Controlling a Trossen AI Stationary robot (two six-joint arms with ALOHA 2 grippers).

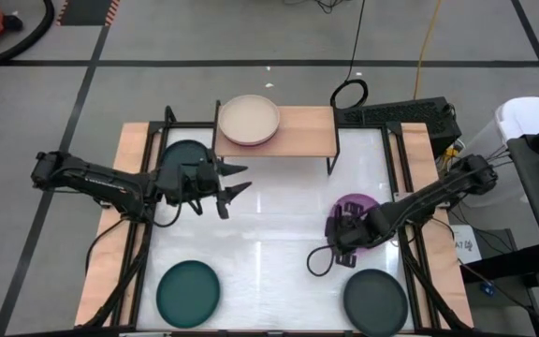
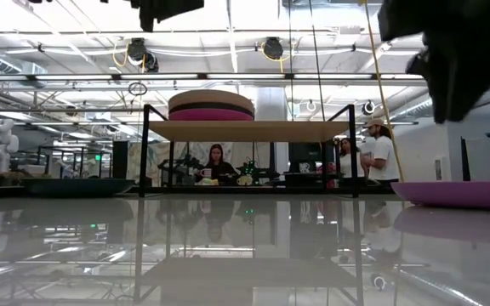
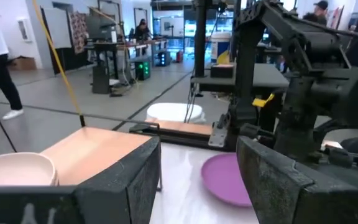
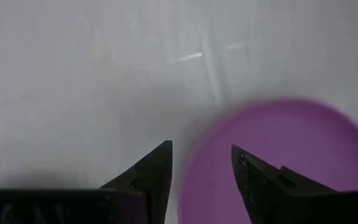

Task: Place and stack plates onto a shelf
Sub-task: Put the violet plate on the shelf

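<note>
Right tool (image 1: 341, 233): fingers apart, empty, low over the near rim of the purple plate (image 1: 356, 219), which lies flat on the counter (image 1: 269, 225) at the right side.

Left tool (image 1: 239, 180): fingers spread, empty, raised above the counter just before the shelf (image 1: 298, 134).

Shelf: light-wood board on black legs, at the counter's far edge. Its left half carries a stack of plates (image 1: 248, 120): beige on top, then charcoal, then hot pink below.

Other plates on the counter: dark plate (image 1: 183, 154) beneath the left arm; teal plate (image 1: 188, 293) front left; charcoal plate (image 1: 375, 300) front right.
</note>
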